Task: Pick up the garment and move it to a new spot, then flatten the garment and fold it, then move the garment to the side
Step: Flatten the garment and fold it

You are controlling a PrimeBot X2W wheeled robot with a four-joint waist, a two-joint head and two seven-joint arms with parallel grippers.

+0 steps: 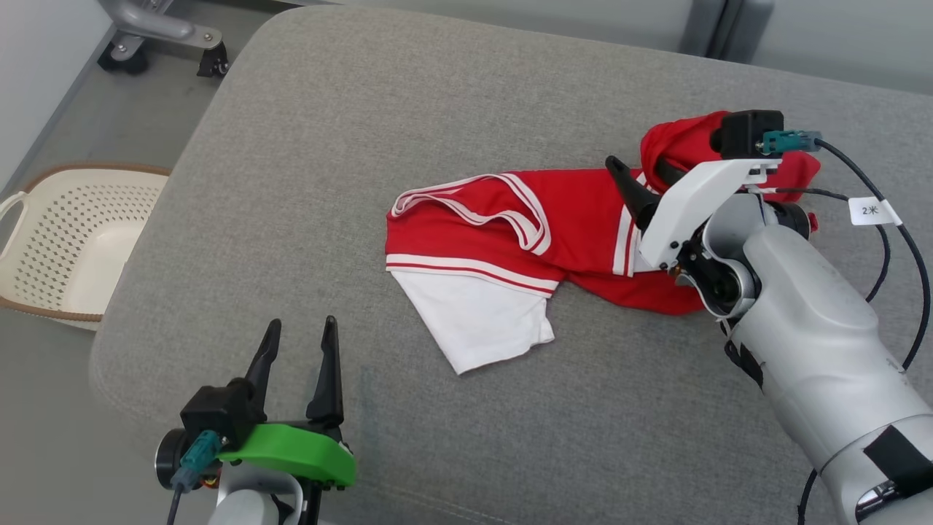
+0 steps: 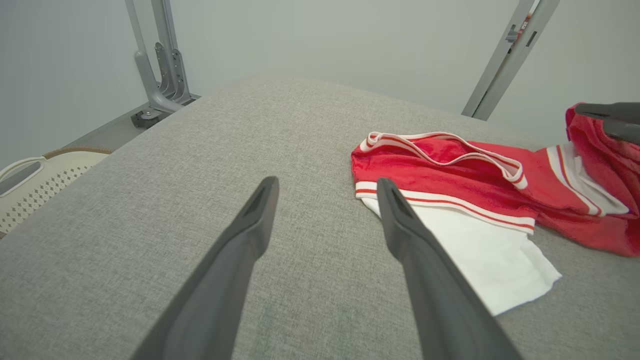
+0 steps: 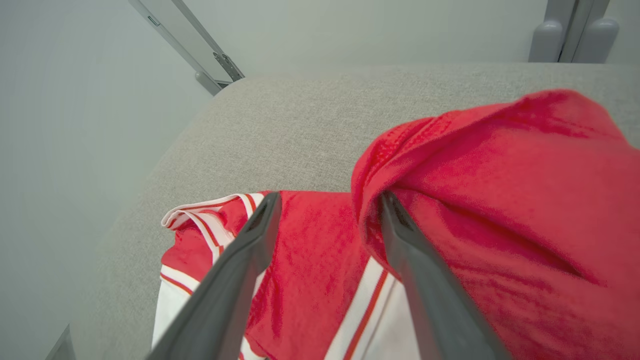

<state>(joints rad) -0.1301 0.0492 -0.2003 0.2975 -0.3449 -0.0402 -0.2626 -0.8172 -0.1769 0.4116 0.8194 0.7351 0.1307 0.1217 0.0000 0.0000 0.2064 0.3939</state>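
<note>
The garment point(image 1: 510, 226) is a red piece with white stripes and a white panel, lying crumpled on the grey cushioned surface point(image 1: 350, 131). My right gripper point(image 1: 640, 173) is over its right end and open. In the right wrist view its jaws point(image 3: 330, 197) stand apart above the red cloth point(image 3: 310, 240), and a raised red fold point(image 3: 500, 165) drapes against the right finger point(image 3: 415, 260). My left gripper point(image 1: 302, 324) stands open near the front left edge, with nothing between its fingers point(image 2: 327, 185). The garment point(image 2: 450, 175) lies to its right.
A cream perforated basket point(image 1: 73, 240) sits on the floor left of the surface and is also in the left wrist view point(image 2: 40, 180). A grey wheeled metal base point(image 1: 160, 36) stands at the far left. The rounded edges of the surface run along the left and front.
</note>
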